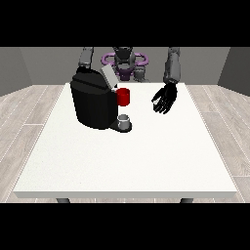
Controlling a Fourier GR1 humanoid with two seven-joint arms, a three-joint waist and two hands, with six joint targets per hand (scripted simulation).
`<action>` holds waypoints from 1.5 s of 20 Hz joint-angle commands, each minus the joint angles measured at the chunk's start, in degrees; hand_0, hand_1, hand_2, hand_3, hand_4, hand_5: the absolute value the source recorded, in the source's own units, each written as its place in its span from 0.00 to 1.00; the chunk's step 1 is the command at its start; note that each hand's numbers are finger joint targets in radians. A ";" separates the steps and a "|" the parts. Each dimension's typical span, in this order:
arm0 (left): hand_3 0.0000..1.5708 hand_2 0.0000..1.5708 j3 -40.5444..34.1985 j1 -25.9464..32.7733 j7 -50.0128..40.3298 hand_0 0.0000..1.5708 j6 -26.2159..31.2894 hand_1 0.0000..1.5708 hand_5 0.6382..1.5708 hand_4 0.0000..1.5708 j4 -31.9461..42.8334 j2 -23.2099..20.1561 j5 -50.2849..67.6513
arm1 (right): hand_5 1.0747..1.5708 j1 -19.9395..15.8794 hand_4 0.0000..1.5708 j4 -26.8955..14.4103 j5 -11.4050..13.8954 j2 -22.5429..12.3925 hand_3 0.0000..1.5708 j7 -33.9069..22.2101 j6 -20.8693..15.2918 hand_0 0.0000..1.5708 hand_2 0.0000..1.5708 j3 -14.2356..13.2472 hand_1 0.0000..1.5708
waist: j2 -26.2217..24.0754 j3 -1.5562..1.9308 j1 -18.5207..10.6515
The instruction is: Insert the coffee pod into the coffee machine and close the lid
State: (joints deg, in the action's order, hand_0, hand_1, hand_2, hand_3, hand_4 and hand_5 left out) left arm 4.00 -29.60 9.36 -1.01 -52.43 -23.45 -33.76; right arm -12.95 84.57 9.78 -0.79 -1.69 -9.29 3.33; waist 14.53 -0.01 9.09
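One small grey cup sits at the coffee machine base; light, rigid, best pinched at its sides. My hand hovers spread, holding nothing.

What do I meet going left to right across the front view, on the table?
Coffee machine → small grey thing on the machine's base → hand at the view's right, fingers relaxed, holding nothing.
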 commanded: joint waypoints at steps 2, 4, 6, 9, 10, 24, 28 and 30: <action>0.55 0.66 2.63 -4.01 0.47 0.60 -1.51 0.60 1.00 0.27 2.58 -0.80 -6.05 | 1.00 -3.74 0.00 -4.90 0.48 -0.32 0.00 0.76 -0.56 0.00 0.00 -1.17 0.00 | 2.76 0.02 -0.88; 0.51 0.61 5.12 -3.19 -2.62 0.52 2.30 0.52 1.00 0.23 1.83 -1.01 -8.18 | 1.00 -2.28 0.00 -7.08 -1.52 -1.60 0.00 1.43 1.24 0.00 0.00 -2.46 0.00 | -1.90 0.06 -1.55; 0.55 0.64 5.54 -4.78 -2.43 0.53 2.12 0.53 1.00 0.22 5.16 -0.19 -9.73 | 1.00 -3.16 0.00 -6.61 1.98 0.35 0.00 0.11 -1.99 0.00 0.00 -0.13 0.00 | 0.07 0.02 -0.49; 0.52 0.64 4.67 -6.16 -0.07 0.56 3.69 0.56 1.00 0.18 7.29 -3.49 -11.02 | 1.00 -3.83 0.00 -8.35 -1.43 -1.66 0.00 3.21 2.08 0.00 0.00 -2.29 0.00 | 1.16 0.03 -0.79; 0.49 0.59 7.16 -3.21 -3.68 0.48 4.73 0.48 1.00 0.22 7.90 0.09 -12.47 | 1.00 0.11 0.00 -7.45 -1.08 0.14 0.00 2.33 2.28 0.00 0.00 0.17 0.00 | -3.47 0.03 0.02; 0.85 0.89 1.82 -8.81 4.54 0.90 5.10 0.90 1.00 0.31 10.93 4.85 -10.80 | 1.00 1.41 0.00 -14.48 2.18 0.71 0.00 3.82 -4.43 0.00 0.00 -0.79 0.00 | -6.37 0.00 -2.98; 0.86 0.91 -0.09 -10.90 4.84 0.92 9.17 0.92 1.00 0.34 11.83 3.78 -10.21 | 1.00 -0.84 0.00 -16.07 1.25 -0.94 0.00 4.02 -1.88 0.00 0.00 -3.22 0.00 | -6.85 0.01 -2.57; 0.84 0.89 -0.87 -13.03 4.57 0.90 11.01 0.90 1.00 0.33 12.45 3.37 -9.68 | 1.00 -1.48 0.00 -14.64 3.53 -0.55 0.00 0.83 -2.69 0.00 0.00 -1.12 0.00 | -7.38 0.00 -1.47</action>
State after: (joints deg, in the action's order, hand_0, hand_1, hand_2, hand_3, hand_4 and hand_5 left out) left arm 4.66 -39.65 13.75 6.92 -40.63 -19.80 -44.41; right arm -13.50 69.92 10.88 -1.78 1.38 -10.81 0.50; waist 7.79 0.00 7.00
